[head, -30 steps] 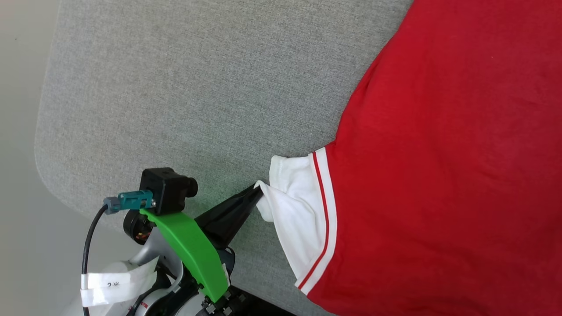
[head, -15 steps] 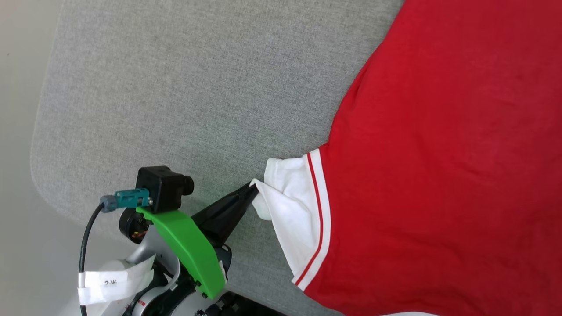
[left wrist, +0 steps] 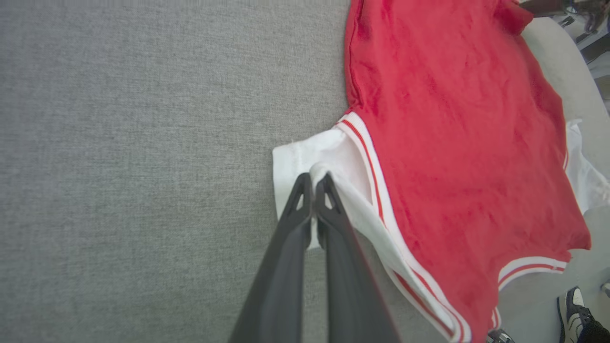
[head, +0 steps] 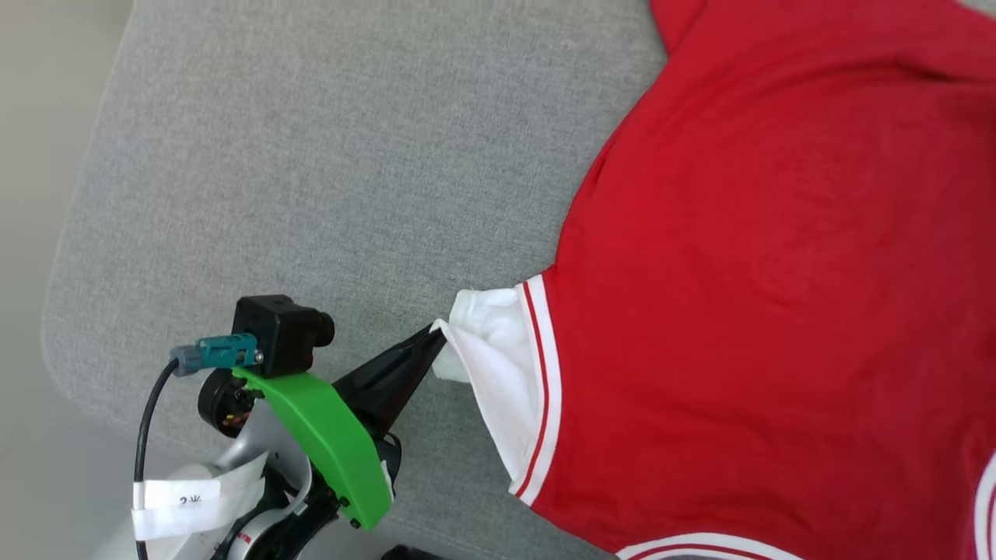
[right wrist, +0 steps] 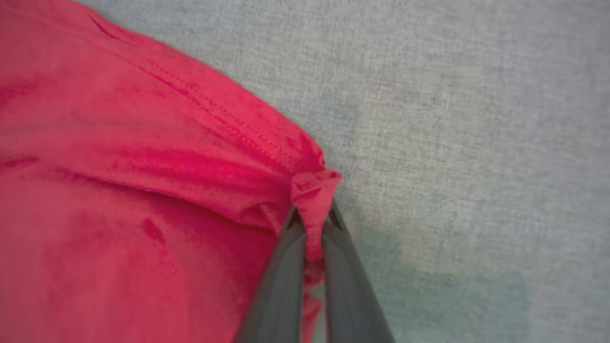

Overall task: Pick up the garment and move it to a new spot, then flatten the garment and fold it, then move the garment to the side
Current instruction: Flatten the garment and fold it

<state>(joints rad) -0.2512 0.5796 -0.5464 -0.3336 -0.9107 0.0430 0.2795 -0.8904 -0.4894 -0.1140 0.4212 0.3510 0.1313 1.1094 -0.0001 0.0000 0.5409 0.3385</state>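
The garment [head: 762, 272] is a red shirt with white sleeves and red-and-white trim, spread plain side up over the right of the grey table. My left gripper [head: 437, 336] is shut on the edge of its white sleeve [head: 498, 365], seen close in the left wrist view, where the left gripper [left wrist: 313, 180] pinches the sleeve [left wrist: 329, 152] beside the red body [left wrist: 452, 143]. In the right wrist view my right gripper [right wrist: 312, 214] is shut on a bunched corner of the garment's red cloth [right wrist: 143, 190]. No lettering shows on the garment.
The grey fabric table [head: 311, 171] stretches left of the garment, its rounded edge at the far left over pale floor [head: 31, 233]. In the left wrist view a shoe [left wrist: 579, 314] stands on the floor beyond the table's far edge.
The head camera has shifted, so the garment sits further left and its collar trim enters at the lower right. The left gripper has kept its hold on the sleeve.
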